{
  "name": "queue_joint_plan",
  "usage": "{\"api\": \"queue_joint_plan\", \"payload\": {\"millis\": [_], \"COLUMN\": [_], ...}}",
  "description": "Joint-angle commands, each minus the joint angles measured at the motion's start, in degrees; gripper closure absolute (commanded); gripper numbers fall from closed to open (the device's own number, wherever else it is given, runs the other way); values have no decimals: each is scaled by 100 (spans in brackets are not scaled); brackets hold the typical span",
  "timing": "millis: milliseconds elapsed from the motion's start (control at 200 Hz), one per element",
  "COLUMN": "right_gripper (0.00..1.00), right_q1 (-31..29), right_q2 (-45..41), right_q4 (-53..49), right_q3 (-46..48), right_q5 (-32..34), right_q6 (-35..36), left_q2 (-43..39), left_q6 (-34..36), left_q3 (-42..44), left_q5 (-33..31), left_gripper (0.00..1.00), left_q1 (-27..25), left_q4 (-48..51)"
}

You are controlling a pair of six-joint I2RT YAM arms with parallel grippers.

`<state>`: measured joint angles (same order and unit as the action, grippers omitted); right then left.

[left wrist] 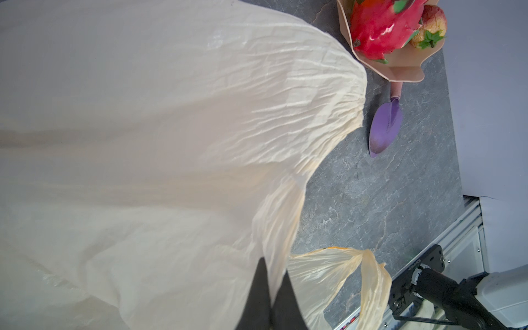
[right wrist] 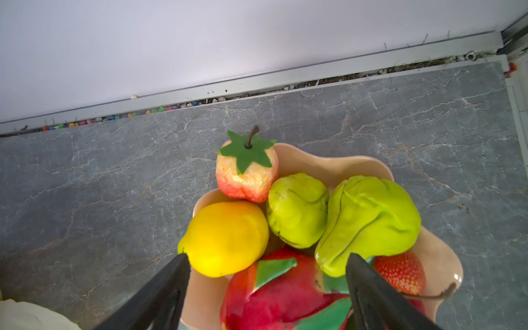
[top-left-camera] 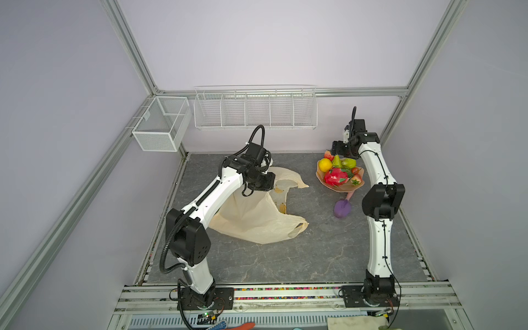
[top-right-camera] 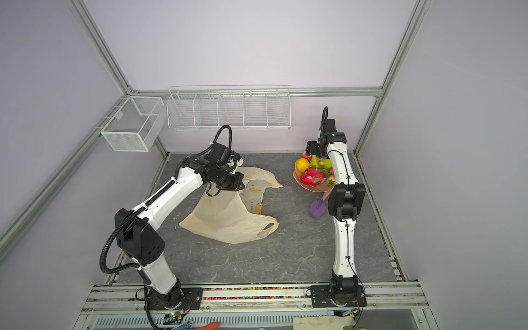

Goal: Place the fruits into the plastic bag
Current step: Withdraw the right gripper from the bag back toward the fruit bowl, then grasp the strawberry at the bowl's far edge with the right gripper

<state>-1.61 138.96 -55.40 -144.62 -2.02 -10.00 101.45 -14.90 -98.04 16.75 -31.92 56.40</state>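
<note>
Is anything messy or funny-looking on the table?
Yes. The plastic bag has orange-brown blotches by its opening, and one strawberry in the pink dish looks faded, pale where it should be red. Tiny coloured beads sit in the gap along the wall.

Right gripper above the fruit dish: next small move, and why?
Probably shift the right gripper left and lower it to the red-and-yellow fruit at the dish's back left: its jaws stand open with that fruit ahead of them, and the left gripper holds the bag pinched.
</note>
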Motion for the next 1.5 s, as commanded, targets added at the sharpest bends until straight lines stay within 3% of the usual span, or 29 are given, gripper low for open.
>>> {"api": "queue_joint_plan", "payload": {"millis": [0, 1005, 1494], "right_gripper": [12, 11, 0], "right_q1": [72, 121, 110], "right_q2": [175, 1027, 1164], "right_q4": [554, 1408, 1373], "right_q3": [-109, -337, -409], "right_q5": [-499, -1194, -1270], "right_q6": [177, 224, 364], "left_q2": [3, 217, 281], "left_q6": [-83, -92, -84], "left_q3": [122, 136, 94], "left_q5": [-5, 8, 18], "left_gripper": [100, 100, 100], "left_q1": [-8, -7, -11], "left_q4": [86, 112, 107]}}
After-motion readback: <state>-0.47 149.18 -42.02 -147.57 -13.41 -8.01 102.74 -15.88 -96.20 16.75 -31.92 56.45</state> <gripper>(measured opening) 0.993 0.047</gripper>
